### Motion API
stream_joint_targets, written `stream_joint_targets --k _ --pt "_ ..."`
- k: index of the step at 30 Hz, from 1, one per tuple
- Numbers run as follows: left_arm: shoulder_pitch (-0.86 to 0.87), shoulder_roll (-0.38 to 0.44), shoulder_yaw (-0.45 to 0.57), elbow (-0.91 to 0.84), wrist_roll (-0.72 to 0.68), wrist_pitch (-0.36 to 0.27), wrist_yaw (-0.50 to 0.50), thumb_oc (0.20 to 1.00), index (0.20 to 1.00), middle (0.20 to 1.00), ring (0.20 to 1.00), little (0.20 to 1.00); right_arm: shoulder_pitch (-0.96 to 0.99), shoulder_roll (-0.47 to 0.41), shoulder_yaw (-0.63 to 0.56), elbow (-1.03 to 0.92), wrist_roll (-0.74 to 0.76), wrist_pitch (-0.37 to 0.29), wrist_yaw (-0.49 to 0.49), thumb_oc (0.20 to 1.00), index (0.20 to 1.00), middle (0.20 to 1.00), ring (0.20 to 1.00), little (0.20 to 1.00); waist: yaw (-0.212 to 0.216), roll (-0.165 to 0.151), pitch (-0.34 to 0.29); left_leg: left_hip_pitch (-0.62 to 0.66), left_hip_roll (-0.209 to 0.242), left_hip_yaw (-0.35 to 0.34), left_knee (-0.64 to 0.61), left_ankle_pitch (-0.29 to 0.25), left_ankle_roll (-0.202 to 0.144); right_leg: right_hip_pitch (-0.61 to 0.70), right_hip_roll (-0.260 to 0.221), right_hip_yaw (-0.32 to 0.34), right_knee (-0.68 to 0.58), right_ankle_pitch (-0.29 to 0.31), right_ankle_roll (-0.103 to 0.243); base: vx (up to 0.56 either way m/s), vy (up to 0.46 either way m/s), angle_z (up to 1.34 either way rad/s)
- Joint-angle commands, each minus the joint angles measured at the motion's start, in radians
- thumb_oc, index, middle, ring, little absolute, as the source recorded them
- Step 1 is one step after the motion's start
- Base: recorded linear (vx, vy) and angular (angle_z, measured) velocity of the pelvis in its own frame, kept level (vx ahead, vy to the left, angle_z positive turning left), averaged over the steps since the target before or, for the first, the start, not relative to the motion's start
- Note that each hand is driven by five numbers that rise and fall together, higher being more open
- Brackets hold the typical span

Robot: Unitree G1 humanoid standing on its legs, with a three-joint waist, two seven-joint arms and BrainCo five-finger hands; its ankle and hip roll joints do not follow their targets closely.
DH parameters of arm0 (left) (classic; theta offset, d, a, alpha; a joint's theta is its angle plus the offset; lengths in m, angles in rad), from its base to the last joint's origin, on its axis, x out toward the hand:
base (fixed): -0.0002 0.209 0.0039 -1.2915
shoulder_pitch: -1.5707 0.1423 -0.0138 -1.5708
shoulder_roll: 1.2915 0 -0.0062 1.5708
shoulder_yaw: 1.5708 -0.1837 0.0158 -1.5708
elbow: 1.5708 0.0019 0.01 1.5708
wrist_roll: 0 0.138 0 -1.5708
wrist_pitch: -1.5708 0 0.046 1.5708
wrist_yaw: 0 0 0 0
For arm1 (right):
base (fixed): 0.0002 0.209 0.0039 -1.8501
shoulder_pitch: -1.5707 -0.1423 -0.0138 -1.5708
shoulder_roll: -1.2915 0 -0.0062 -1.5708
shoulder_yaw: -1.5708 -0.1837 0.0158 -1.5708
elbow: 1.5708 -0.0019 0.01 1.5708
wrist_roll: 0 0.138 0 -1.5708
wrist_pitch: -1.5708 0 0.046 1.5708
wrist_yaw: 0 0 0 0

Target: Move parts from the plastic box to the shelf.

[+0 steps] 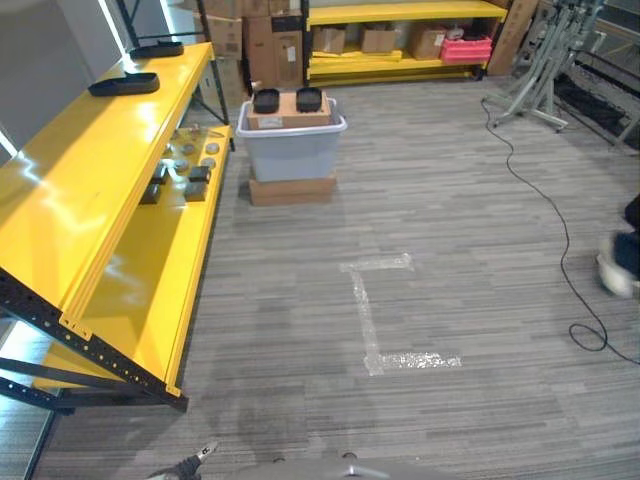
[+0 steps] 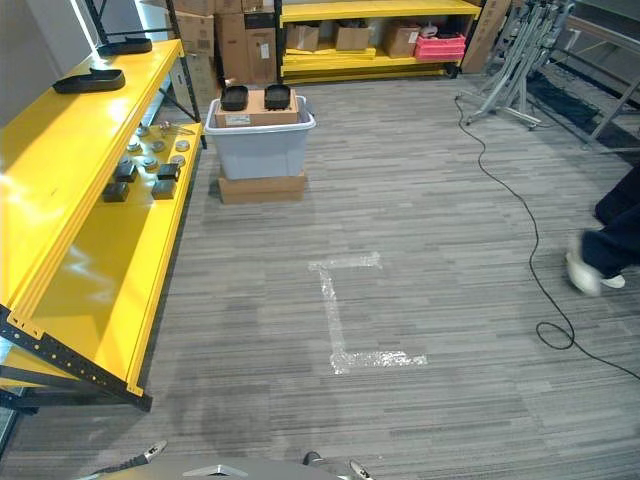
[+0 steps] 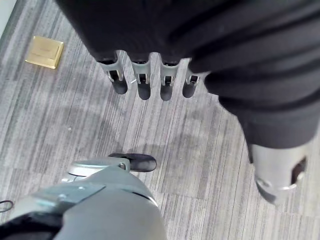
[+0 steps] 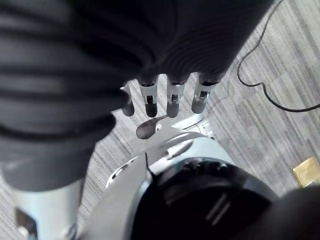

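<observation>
While both hands hang empty over the floor, left hand (image 3: 150, 82) and right hand (image 4: 172, 97) fingers relaxed, the plastic box (image 1: 291, 148) stands beside the yellow shelf (image 1: 95, 190), holding black parts (image 1: 266, 99).

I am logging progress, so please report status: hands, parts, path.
Left hand open, empty. Right hand open, empty. Box ahead by the shelf, some parts already there. A person at right, off the path.

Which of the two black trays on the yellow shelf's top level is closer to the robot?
The nearer black tray; the other black tray lies further along the yellow shelf.
</observation>
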Motion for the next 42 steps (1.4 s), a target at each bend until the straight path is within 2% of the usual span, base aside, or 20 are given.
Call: stream_joint_targets --k 1,4,6,9,10,13,16,18,20,27,32,35,37,39,40,42 --pt "-0.057 -0.001 -0.02 0.034 0.04 -0.121 0.045 1.0 1.0 1.0 1.0 1.0 -0.065 -0.008 0.028 0.073 0.003 -0.073 -0.025 1.0 1.0 1.0 1.0 1.0 0.007 -0.01 -0.002 0.003 0.032 0.011 0.002 -0.049 -0.039 0.023 -0.079 -0.009 0.02 -0.055 0.091 -0.04 0.01 -0.05" --pt "-0.058 0.004 -0.031 0.011 -0.002 -0.15 0.005 1.0 1.0 1.0 1.0 1.0 -0.076 -0.016 0.036 0.057 -0.023 -0.122 -0.038 1.0 1.0 1.0 1.0 1.0 0.012 -0.011 0.004 0.001 0.031 0.006 0.002 -0.048 -0.038 0.023 -0.08 -0.009 0.02 -0.054 0.09 -0.04 0.011 0.0" --pt "-0.058 0.006 -0.028 -0.004 -0.03 -0.173 -0.009 1.0 1.0 1.0 1.0 1.0 -0.083 -0.02 0.032 0.055 0.052 -0.17 -0.042 1.0 1.0 1.0 1.0 1.0 0.019 -0.013 0.007 -0.001 0.03 0.002 0.002 -0.047 -0.036 0.023 -0.081 -0.013 0.019 -0.051 0.09 -0.04 0.012 0.01" --pt "-0.065 0.009 -0.02 -0.01 -0.071 -0.218 -0.038 1.0 1.0 1.0 1.0 1.0 -0.099 -0.027 0.015 0.027 0.079 -0.263 -0.037 1.0 1.0 1.0 1.0 1.0 0.022 -0.015 0.007 0.001 0.029 -0.004 -0.001 -0.047 -0.035 0.025 -0.081 -0.015 0.018 -0.051 0.089 -0.02 0.019 0.03" --pt "-0.077 0.015 -0.012 -0.029 -0.102 -0.252 -0.063 1.0 1.0 1.0 1.0 1.0 -0.112 -0.036 0.013 -0.006 0.082 -0.319 -0.018 1.0 1.0 1.0 1.0 1.0 0.022 -0.016 0.001 0.002 0.027 -0.004 -0.002 -0.048 -0.035 0.026 -0.082 -0.015 0.015 -0.049 0.09 -0.04 0.048 0.04" --pt "-0.102 0.018 -0.016 -0.056 -0.091 -0.28 -0.06 1.0 1.0 1.0 1.0 1.0 -0.139 -0.046 0.027 -0.047 0.077 -0.389 -0.014 1.0 1.0 1.0 1.0 1.0 0.027 -0.022 -0.006 -0.001 0.026 -0.007 -0.002 -0.046 -0.036 0.024 -0.082 -0.014 0.011 -0.044 0.092 -0.06 0.038 0.03" --pt "-0.119 0.025 -0.02 -0.069 -0.092 -0.287 -0.048 1.0 1.0 1.0 1.0 1.0 -0.154 -0.051 0.038 -0.067 0.107 -0.395 -0.009 1.0 1.0 1.0 1.0 1.0 0.029 -0.03 -0.009 0.0 0.026 -0.009 -0.002 -0.043 -0.037 0.026 -0.081 -0.012 0.012 -0.04 0.092 -0.02 0.006 0.01" --pt "-0.14 0.034 -0.021 -0.079 -0.096 -0.317 -0.029 1.0 1.0 1.0 1.0 1.0 -0.167 -0.054 0.051 -0.086 0.08 -0.394 0.003 1.0 1.0 1.0 1.0 1.0 0.033 -0.039 -0.015 0.0 0.024 -0.01 -0.002 -0.039 -0.037 0.026 -0.08 -0.011 0.013 -0.036 0.093 0.0 0.0 0.0" --pt "-0.156 0.043 -0.019 -0.09 -0.119 -0.314 -0.025 1.0 1.0 1.0 1.0 1.0 -0.174 -0.056 0.069 -0.097 0.059 -0.395 0.008 1.0 1.0 1.0 1.0 1.0 0.037 -0.049 -0.02 0.0 0.02 -0.012 -0.002 -0.036 -0.034 0.025 -0.08 -0.008 0.016 -0.034 0.094 0.01 0.02 0.0" --pt "-0.16 0.034 -0.003 -0.061 -0.124 -0.308 -0.053 1.0 1.0 1.0 1.0 1.0 -0.177 -0.049 0.074 -0.082 0.071 -0.336 -0.01 1.0 1.0 1.0 1.0 1.0 0.048 -0.074 -0.013 -0.002 0.007 -0.02 0.007 -0.044 -0.011 0.01 -0.081 -0.003 0.058 -0.042 0.093 0.03 0.074 -0.01" --pt "-0.144 0.036 0.014 -0.054 -0.109 -0.301 -0.047 1.0 1.0 1.0 1.0 1.0 -0.17 -0.035 0.07 -0.078 0.031 -0.327 -0.003 1.0 1.0 1.0 1.0 1.0 0.042 -0.081 0.011 -0.007 -0.002 -0.016 0.012 -0.047 0.018 -0.045 -0.078 0.014 0.181 -0.065 0.098 0.03 0.105 -0.07" --pt "-0.157 0.065 0.024 -0.053 -0.081 -0.305 -0.011 1.0 1.0 1.0 1.0 1.0 -0.17 -0.01 0.094 -0.102 0.027 -0.33 0.001 1.0 1.0 1.0 1.0 1.0 0.036 -0.078 0.082 -0.012 0.002 -0.025 0.02 -0.05 0.049 -0.225 -0.084 0.017 0.492 0.062 0.164 -0.05 0.019 -0.22" --pt "-0.156 0.068 0.029 -0.051 -0.085 -0.307 -0.001 1.0 1.0 1.0 1.0 1.0 -0.166 -0.006 0.098 -0.104 0.029 -0.317 -0.001 1.0 1.0 1.0 1.0 1.0 0.033 -0.079 0.093 -0.005 0.001 -0.03 0.018 -0.05 0.047 -0.254 -0.091 0.014 0.513 0.09 0.172 0.08 -0.018 -0.13" --pt "-0.145 0.068 0.045 -0.047 -0.108 -0.318 0.001 1.0 1.0 1.0 1.0 1.0 -0.157 0.003 0.101 -0.098 0.013 -0.31 0.002 1.0 1.0 1.0 1.0 1.0 0.028 -0.084 0.102 0.007 -0.003 -0.031 0.012 -0.05 0.036 -0.275 -0.105 0.002 0.455 0.117 0.175 0.24 -0.105 -0.1" --pt "-0.132 0.069 0.066 -0.053 -0.126 -0.328 -0.007 1.0 1.0 1.0 1.0 1.0 -0.141 0.011 0.105 -0.085 -0.001 -0.304 0.001 1.0 1.0 1.0 1.0 1.0 0.015 -0.092 0.107 0.024 -0.009 -0.031 0.012 -0.061 0.026 -0.266 -0.109 -0.008 0.32 0.123 0.173 0.42 -0.232 -0.17" --pt "-0.132 0.057 0.051 -0.051 -0.1 -0.341 -0.006 1.0 1.0 1.0 1.0 1.0 -0.11 0.015 0.088 -0.057 -0.014 -0.293 0.019 1.0 1.0 1.0 1.0 1.0 -0.031 -0.094 0.112 0.063 -0.021 -0.066 0.013 -0.106 0.031 -0.329 -0.105 0.029 0.216 0.164 0.183 0.5 -0.291 -0.07"
